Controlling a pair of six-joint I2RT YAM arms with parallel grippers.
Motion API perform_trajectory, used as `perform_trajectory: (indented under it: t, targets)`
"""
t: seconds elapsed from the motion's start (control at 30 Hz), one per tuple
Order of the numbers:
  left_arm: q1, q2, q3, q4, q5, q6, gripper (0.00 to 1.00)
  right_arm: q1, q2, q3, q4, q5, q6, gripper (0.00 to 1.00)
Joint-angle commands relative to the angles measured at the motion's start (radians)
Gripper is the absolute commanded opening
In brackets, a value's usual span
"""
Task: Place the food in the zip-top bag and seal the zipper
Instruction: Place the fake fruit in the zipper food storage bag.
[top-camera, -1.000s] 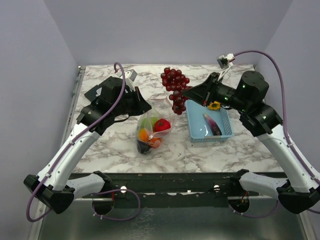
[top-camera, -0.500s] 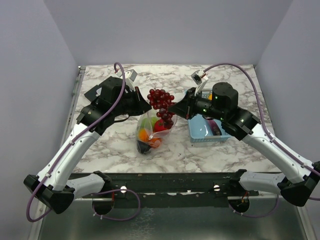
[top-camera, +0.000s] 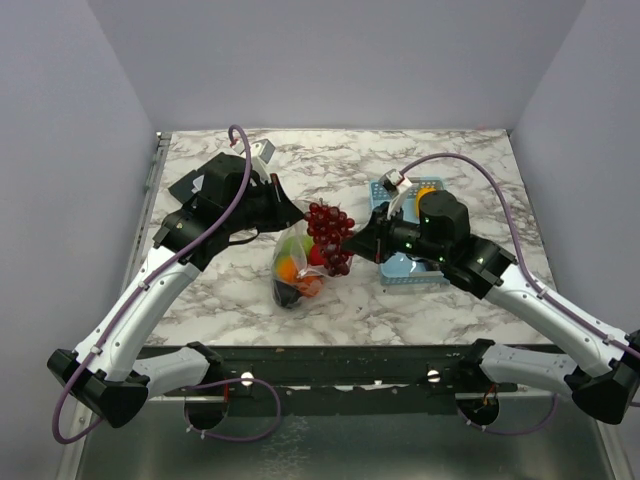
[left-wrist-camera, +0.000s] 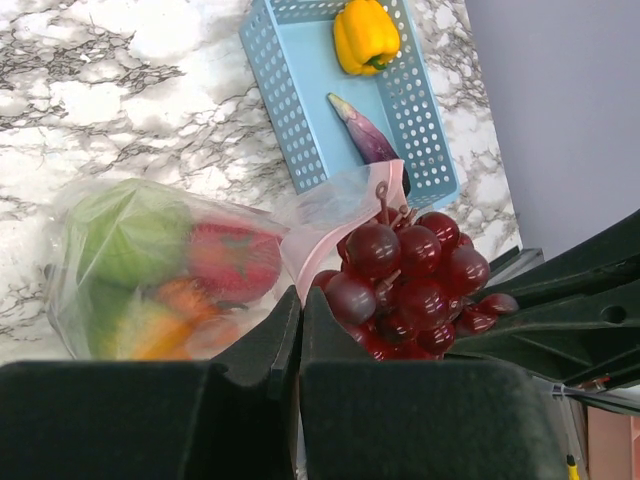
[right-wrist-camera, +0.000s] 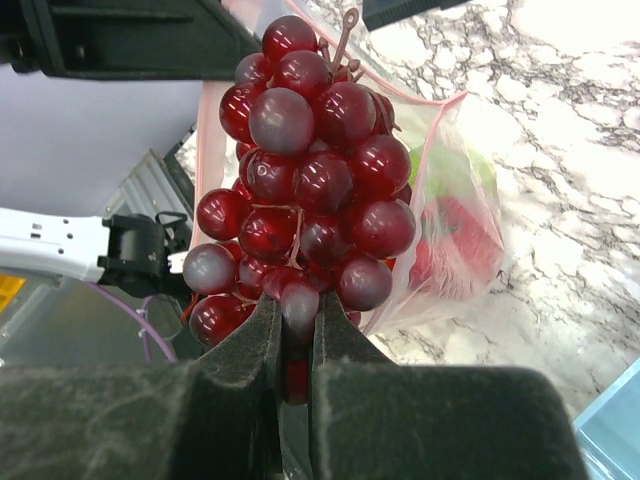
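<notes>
The clear zip-top bag (top-camera: 300, 268) lies mid-table holding a green cabbage (left-wrist-camera: 130, 235), a red tomato (left-wrist-camera: 232, 262) and orange pieces. Its pink zipper strip (left-wrist-camera: 330, 225) edges the open mouth. My left gripper (top-camera: 296, 217) is shut on the bag's mouth edge (left-wrist-camera: 292, 300) and holds it up. My right gripper (top-camera: 352, 243) is shut on the dark red grapes (top-camera: 330, 232), which hang right at the bag's mouth (right-wrist-camera: 310, 200). A yellow pepper (left-wrist-camera: 365, 35) and a purple eggplant (left-wrist-camera: 362, 135) lie in the basket.
A light-blue slotted basket (top-camera: 405, 268) stands right of the bag, partly under my right arm; it also shows in the left wrist view (left-wrist-camera: 290, 100). The marble table's near edge (top-camera: 350, 345) runs below the bag. Grey walls close in the sides.
My right arm has carried the grapes left and down from above the basket to the bag's mouth. The left gripper has kept its hold on the bag.
</notes>
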Motion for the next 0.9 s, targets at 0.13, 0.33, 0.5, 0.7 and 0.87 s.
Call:
perform_trajectory:
  t: [0.13,0.33,0.5,0.7,0.87]
  targets:
    - [0.002,-0.007,0.017,0.017,0.021,-0.003,0.00,0.023,0.004,-0.001,-0.036,-0.007,-0.033,0.01]
    - [0.002,-0.006,0.017,0.018,0.022,-0.004,0.00,0.050,0.089,0.106,-0.134,0.041,-0.030,0.01]
    - [0.002,-0.007,0.012,0.018,0.029,-0.008,0.00,0.096,0.169,0.200,-0.210,0.112,-0.019,0.01]
    - [0.002,0.005,0.013,0.018,0.040,-0.008,0.00,0.176,0.233,0.244,-0.273,0.217,-0.042,0.01]
    - [0.002,0.013,0.018,0.019,0.046,-0.006,0.00,0.211,0.293,0.301,-0.349,0.322,-0.013,0.01]
